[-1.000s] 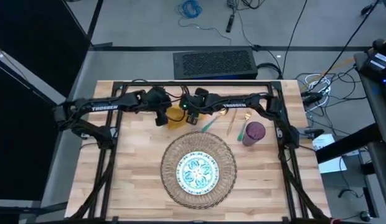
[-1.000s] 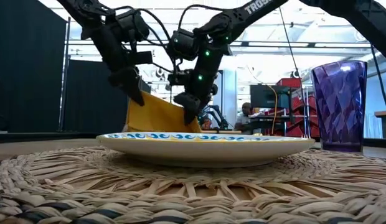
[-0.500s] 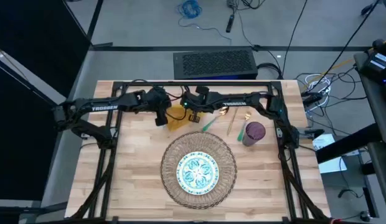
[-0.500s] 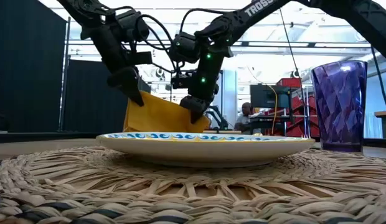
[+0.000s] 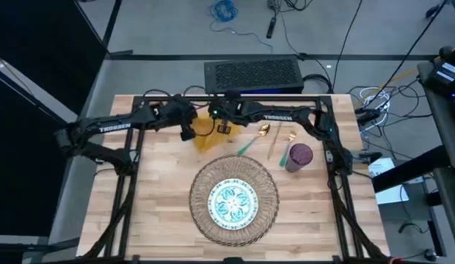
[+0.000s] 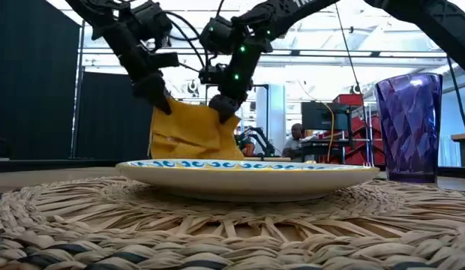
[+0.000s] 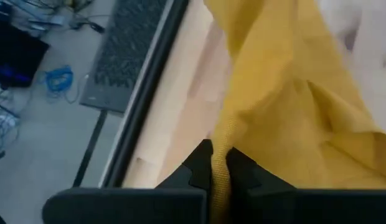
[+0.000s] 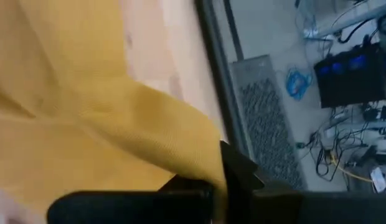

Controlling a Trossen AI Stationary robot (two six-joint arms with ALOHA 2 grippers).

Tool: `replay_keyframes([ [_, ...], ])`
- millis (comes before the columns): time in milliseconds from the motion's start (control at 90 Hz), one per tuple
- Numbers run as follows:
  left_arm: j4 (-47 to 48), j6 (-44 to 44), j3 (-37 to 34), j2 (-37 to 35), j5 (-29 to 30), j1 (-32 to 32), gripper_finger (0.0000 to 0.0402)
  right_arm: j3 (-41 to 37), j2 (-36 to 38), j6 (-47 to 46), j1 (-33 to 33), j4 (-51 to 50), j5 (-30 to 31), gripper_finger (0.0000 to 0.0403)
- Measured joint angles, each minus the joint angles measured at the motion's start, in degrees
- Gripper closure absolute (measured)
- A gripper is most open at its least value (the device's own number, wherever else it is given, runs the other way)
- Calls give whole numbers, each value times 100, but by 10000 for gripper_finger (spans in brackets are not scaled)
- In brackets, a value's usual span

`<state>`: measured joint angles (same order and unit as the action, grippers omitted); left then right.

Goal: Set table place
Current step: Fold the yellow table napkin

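A mustard-yellow napkin [image 5: 205,133] hangs between my two grippers near the table's far edge, beyond the woven mat [image 5: 268,192]. My left gripper [image 5: 188,132] is shut on its left upper corner. My right gripper [image 5: 222,127] is shut on its right upper corner. A blue-green patterned plate [image 5: 233,203] lies on the mat's middle. The purple cup [image 5: 299,156] stands to the mat's far right. Gold cutlery [image 5: 265,131] lies between napkin and cup. In the low view the plate [image 6: 247,174] hides the napkin's [image 6: 191,133] lower edge. My left gripper pinches the napkin's left upper corner [image 7: 225,140] between its two shut fingers, coming slanting down from the table's left. The cloth hangs below it with loose folds. My right gripper pinches the right upper corner [image 8: 202,158] between its shut fingers, slanting down from the right. The top edge [image 6: 189,107] between the two holds sags only slightly.
A gold knife [image 5: 290,137] and two green-handled pieces [image 5: 246,147] [image 5: 284,155] lie right of the napkin. The black frame bar [image 5: 235,99] runs along the table's far edge. Bare wood [image 5: 158,191] shows left of the mat.
Both grippers have risen and drawn a little toward the table's far edge, staying shut on the napkin's upper corners. The napkin's top edge has come up with them, and the cloth now hangs longer below the fingers.
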<state>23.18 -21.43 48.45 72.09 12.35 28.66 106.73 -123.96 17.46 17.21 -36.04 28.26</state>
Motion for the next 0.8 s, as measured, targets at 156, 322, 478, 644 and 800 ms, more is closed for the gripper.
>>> replay_keyframes([
  [156,82,-6,0,-59,-46,63,401,24,-2,-5,148,-54,-147,403],
  [322,295,4,0,-35,-324,92,401,24,-2,160,257,-114,-164,403],
  [478,311,163,0,-8,-700,84,401,24,-2,114,339,-230,-540,403],
  [644,290,323,-2,85,-926,-19,402,24,-2,70,341,-359,-617,403],
  [800,268,463,-2,432,-997,-293,402,-97,2,-35,352,-477,-880,403],
])
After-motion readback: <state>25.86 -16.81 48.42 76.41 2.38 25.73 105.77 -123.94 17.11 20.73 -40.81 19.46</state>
